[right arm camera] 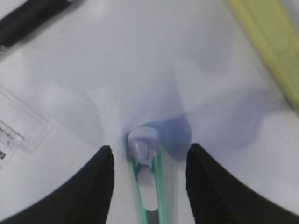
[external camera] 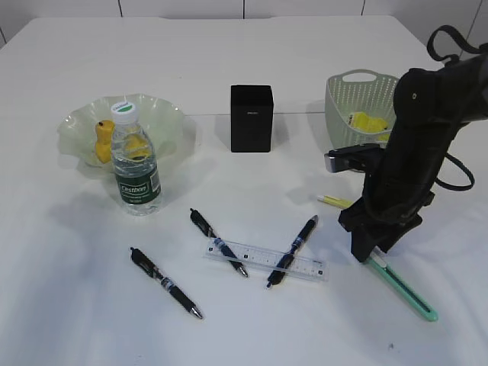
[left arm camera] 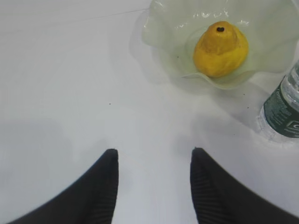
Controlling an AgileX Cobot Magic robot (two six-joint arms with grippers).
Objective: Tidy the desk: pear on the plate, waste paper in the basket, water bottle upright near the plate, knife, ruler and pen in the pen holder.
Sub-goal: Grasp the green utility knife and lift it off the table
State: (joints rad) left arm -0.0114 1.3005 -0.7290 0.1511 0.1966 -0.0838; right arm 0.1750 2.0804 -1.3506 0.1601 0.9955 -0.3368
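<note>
The yellow pear (external camera: 104, 141) (left arm camera: 220, 49) lies in the pale green plate (external camera: 164, 114) (left arm camera: 159, 28). Just in front of the plate the water bottle (external camera: 135, 171) (left arm camera: 282, 112) stands upright. The black pen holder (external camera: 252, 118) stands mid-desk. Yellow waste paper (external camera: 370, 122) lies inside the basket (external camera: 358, 95). The clear ruler (external camera: 263, 259) (right arm camera: 18, 126) lies flat with two pens (external camera: 219, 242) (external camera: 293, 250) across it; a third pen (external camera: 165, 282) lies left. My right gripper (external camera: 366, 252) (right arm camera: 149, 154) is open, low over the green knife (external camera: 404, 288) (right arm camera: 148, 177), a finger either side of its end. My left gripper (left arm camera: 155, 154) is open and empty over bare desk.
A small yellow item (external camera: 334, 200) (right arm camera: 271, 42) lies on the desk (external camera: 244, 335) between the basket and the knife. The left arm is out of the exterior view. A black pen end (right arm camera: 32, 16) shows at the top left of the right wrist view.
</note>
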